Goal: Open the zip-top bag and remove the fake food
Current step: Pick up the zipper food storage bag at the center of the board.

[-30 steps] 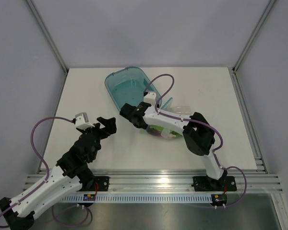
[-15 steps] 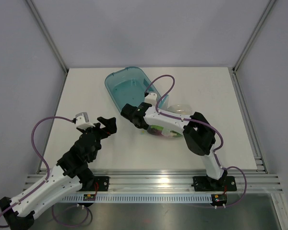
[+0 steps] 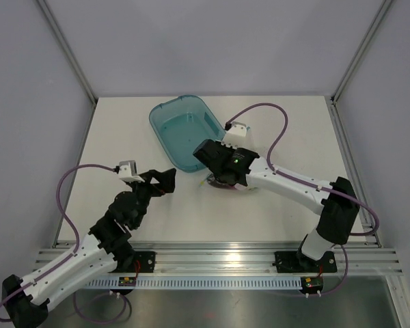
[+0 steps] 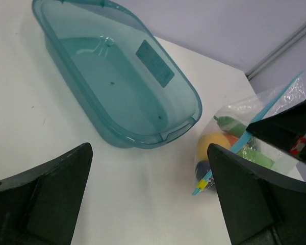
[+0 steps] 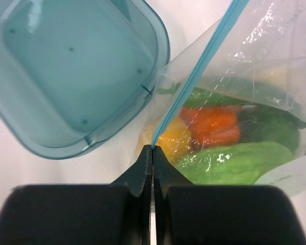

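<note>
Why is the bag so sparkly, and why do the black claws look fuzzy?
Right wrist view: light bounces off the zip-top bag as white glare, and the shut right gripper sits too near the lens to be sharp. Left wrist view: the open left gripper blurs the same way; the teal tub is sharp. Top view: even light, faint shadows.

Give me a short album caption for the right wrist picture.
Right pincer pinched shut on the blue zip strip of the zip-top bag, fake food inside, teal tub alongside.

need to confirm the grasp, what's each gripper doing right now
Left gripper: open, holding nothing.
Right gripper: closed on the zip-top bag, at its blue zip strip.
</note>
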